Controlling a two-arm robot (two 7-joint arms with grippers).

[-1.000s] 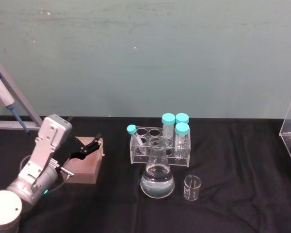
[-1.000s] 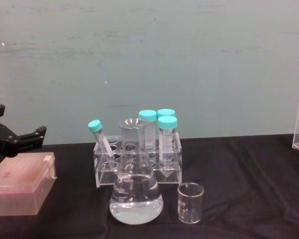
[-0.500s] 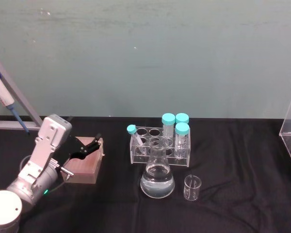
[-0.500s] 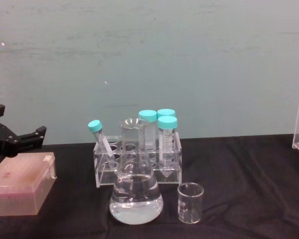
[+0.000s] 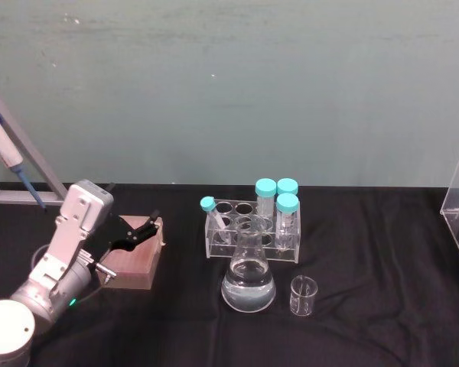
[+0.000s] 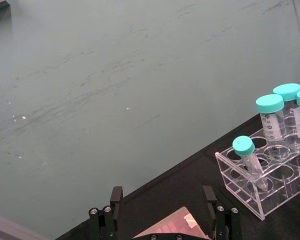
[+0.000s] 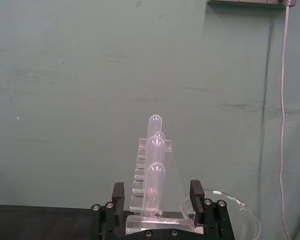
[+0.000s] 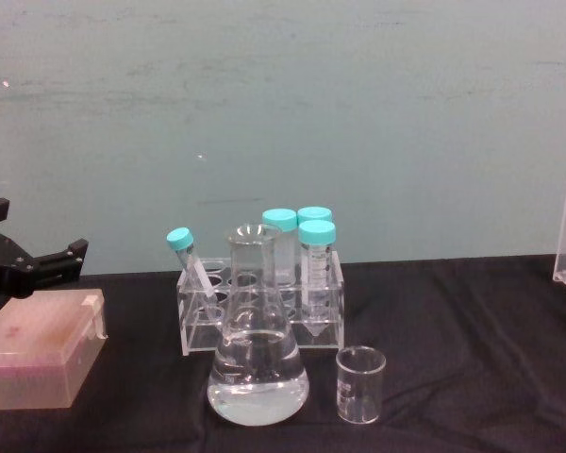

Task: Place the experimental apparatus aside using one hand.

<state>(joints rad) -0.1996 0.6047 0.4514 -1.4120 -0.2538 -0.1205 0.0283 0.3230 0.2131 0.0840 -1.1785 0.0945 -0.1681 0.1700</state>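
- My left gripper [image 5: 147,224] is out on the left side of the table [image 5: 382,321], hanging just over a pinkish box [image 5: 134,264]. The fingers are spread wide and released, with nothing in them. In the chest view they're clear of the box top.
- The apparatus sits mid-table, well apart from that gripper. The conical flask [image 5: 249,283] with clear liquid is at the front, and the small beaker [image 5: 304,297] is just beside it on the right. Both are upright.
- Right behind the flask is a clear tube rack [image 5: 249,237] with four teal-capped tubes [image 5: 266,197]. Three stand upright toward its right end and one leans at its left end.
- My right gripper [image 7: 157,186] has its fingers parted too. Its wrist view has a tall narrow acrylic stand [image 7: 160,221] with round-topped tubes [image 7: 155,185] lined up between the fingers. I honestly can't tell if the stand's foot touches them.
- There's a clear glass rim [image 7: 230,205] just beside one of those fingers.
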